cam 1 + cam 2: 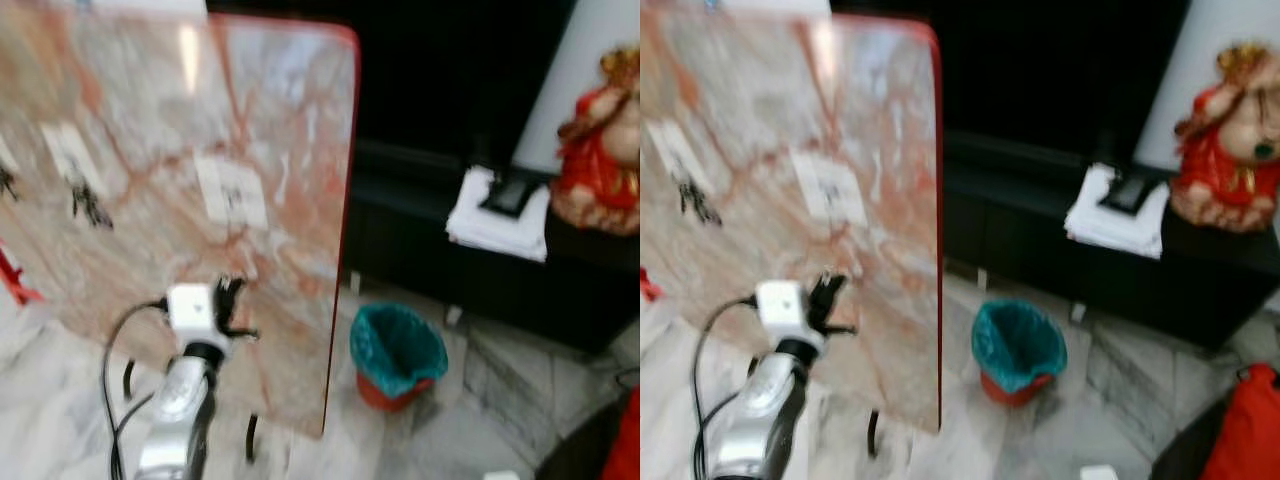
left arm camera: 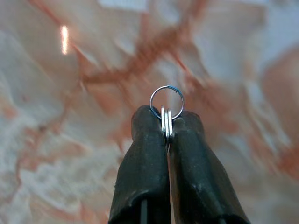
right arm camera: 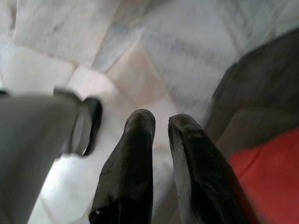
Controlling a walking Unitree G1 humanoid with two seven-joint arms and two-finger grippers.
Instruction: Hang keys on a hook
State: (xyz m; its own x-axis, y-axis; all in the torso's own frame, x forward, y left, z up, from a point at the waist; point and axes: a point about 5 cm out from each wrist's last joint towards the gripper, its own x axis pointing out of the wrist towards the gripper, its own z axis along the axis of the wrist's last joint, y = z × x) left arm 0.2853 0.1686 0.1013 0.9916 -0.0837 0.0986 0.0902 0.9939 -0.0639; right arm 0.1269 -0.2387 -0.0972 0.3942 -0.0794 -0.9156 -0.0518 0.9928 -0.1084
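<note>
In the left wrist view my left gripper (image 2: 167, 119) is shut on a set of keys, and their silver ring (image 2: 167, 99) sticks out past the fingertips. From the head, that gripper (image 1: 230, 305) is raised close to an upright pink-veined marble panel (image 1: 290, 130). A white pad with a small dark hook (image 1: 232, 192) sits on the panel just above the gripper. A second pad and hook (image 1: 80, 175) are further left. My right gripper (image 3: 161, 122) hangs over the floor, its fingers slightly apart and holding nothing.
A teal-lined bin (image 1: 398, 355) stands on the marble floor right of the panel. Behind it runs a low black cabinet (image 1: 420, 230) bearing a stack of white paper (image 1: 495, 225) and a red and gold figurine (image 1: 600, 150). A red object (image 1: 1250, 425) lies at bottom right.
</note>
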